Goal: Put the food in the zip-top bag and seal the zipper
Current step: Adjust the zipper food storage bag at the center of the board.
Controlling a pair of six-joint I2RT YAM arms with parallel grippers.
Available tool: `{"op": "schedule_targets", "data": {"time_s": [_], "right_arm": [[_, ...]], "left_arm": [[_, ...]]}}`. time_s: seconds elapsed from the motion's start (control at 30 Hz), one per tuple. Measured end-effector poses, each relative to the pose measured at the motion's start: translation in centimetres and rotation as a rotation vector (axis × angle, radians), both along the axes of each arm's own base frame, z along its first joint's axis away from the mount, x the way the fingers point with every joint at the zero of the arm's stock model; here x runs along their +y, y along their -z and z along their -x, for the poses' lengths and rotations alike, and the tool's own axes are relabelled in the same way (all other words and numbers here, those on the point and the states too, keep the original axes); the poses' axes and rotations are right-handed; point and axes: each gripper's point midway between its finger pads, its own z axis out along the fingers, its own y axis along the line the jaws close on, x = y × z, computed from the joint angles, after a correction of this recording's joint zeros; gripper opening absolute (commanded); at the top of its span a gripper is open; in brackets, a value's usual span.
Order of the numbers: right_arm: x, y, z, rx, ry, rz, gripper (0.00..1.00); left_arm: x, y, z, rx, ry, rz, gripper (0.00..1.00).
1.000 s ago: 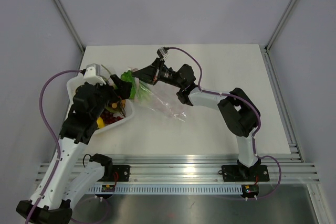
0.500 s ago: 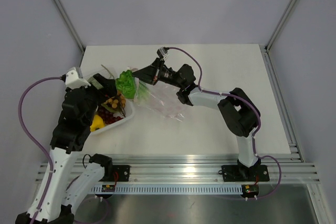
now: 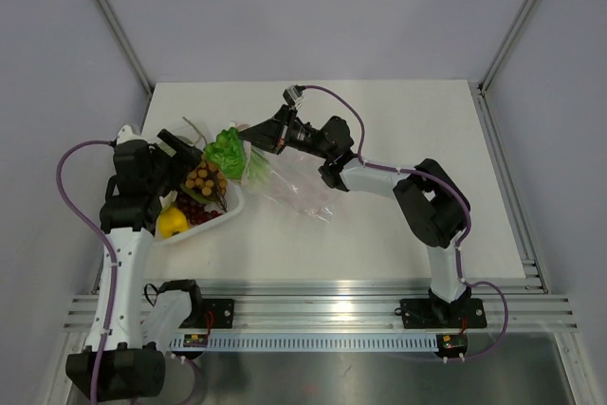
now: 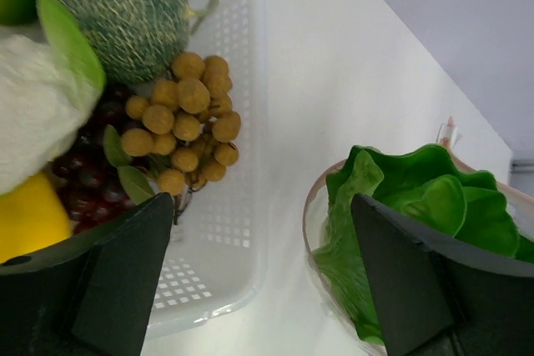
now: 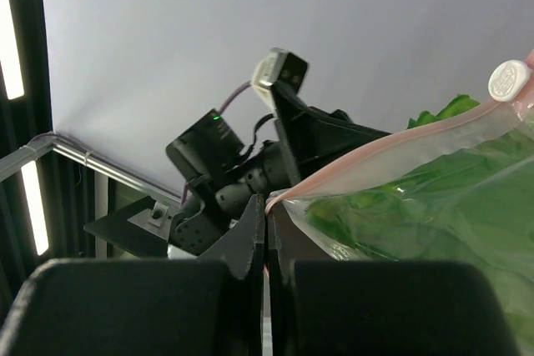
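The clear zip-top bag (image 3: 296,183) lies mid-table with its mouth facing left. My right gripper (image 3: 250,137) is shut on the mouth's upper edge, pinching the bag's corner (image 5: 268,203) just below the pink zipper (image 5: 400,144). Green lettuce (image 3: 226,151) sits in the mouth, half sticking out (image 4: 417,206). My left gripper (image 3: 182,146) hovers open and empty (image 4: 263,281) between the tray and the bag. In the white tray (image 4: 238,231) lie the tan-brown balls (image 4: 188,118), dark red grapes (image 4: 83,198), a yellow piece (image 4: 29,218) and a pale white-green vegetable (image 4: 33,114).
A green netted melon (image 4: 117,6) lies at the tray's far end. The tray (image 3: 211,223) stands at the table's left edge, close to the bag's mouth. A white slider (image 5: 509,79) sits on the zipper. Grey walls and metal posts enclose the table.
My left arm has drawn back to the left, away from the bag's mouth, and its jaws have narrowed slightly. The lettuce stays in the mouth. The right gripper has not moved.
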Motion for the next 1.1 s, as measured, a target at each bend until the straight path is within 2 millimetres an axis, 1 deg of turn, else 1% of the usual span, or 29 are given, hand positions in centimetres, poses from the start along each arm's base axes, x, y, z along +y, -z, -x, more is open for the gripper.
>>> {"op": "schedule_targets", "data": {"time_s": [0.1,0.13,0.2,0.27,0.43,0.57,0.7,1.0,1.03,1.1], "right_arm": [[0.0,0.0,0.0,0.0,0.0,0.0,0.0],[0.0,0.1,0.0,-0.001,0.0,-0.001,0.0],[-0.1,0.0,0.2,-0.007,-0.004,-0.004,0.0],[-0.2,-0.1,0.3,-0.013,-0.007,-0.008,0.0],[-0.2,-0.2,0.5,-0.014,-0.016,-0.011,0.0],[-0.2,-0.1,0.5,-0.01,-0.02,-0.011,0.0],[-0.2,-0.2,0.5,-0.009,-0.02,-0.011,0.0],[-0.2,-0.2,0.5,-0.008,-0.021,-0.011,0.0],[-0.2,-0.2,0.5,-0.008,-0.021,-0.011,0.0],[-0.2,-0.2,0.5,-0.008,-0.021,-0.011,0.0]], "left_arm": [[-0.9,2.6,-0.1,0.057,0.035,0.117,0.73],[-1.3,3.3,0.1,0.074,0.047,0.144,0.68],[-2.1,4.3,0.4,0.104,0.078,0.204,0.63],[-2.7,4.9,0.3,0.115,0.101,0.256,0.61],[-3.6,6.6,0.5,0.134,0.138,0.367,0.61],[-4.8,6.6,0.4,0.124,0.198,0.422,0.6],[-5.5,5.9,0.0,0.092,0.24,0.452,0.58],[-5.8,5.5,-0.1,0.07,0.263,0.458,0.57],[-5.8,5.4,-0.2,0.066,0.265,0.458,0.57],[-5.9,5.3,-0.3,0.058,0.269,0.465,0.5]]}}
